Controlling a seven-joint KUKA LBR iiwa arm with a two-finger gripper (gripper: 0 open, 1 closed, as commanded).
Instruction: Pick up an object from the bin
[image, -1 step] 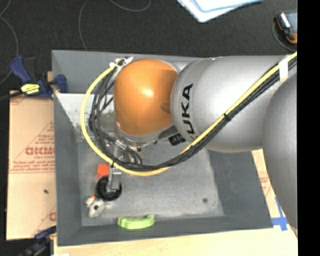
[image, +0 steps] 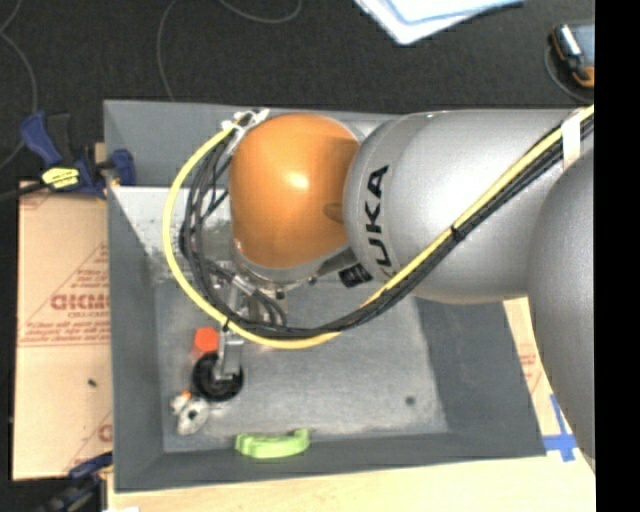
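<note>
**Jaws low over a black round piece**

The black round piece (image: 216, 381) lies on the floor of the grey bin (image: 420, 400), right at the lower end of the jaws. A slim metal part comes down from the wrist and ends at its top edge. Whether the piece sits between the jaws cannot be told, and neither can whether they are released or clenched, as the wrist hides them from above.

A small orange block (image: 205, 340) sits just beside the jaws, on the side away from the arm. A pale little piece (image: 188, 412) lies just past the black one, and a green curved piece (image: 272, 443) lies further off, against the bin wall.

The arm (image: 470, 210) slants in from the right. Its orange cover (image: 290, 190) faces up and the wrist points down, with cables (image: 190, 200) looped round it.
</note>
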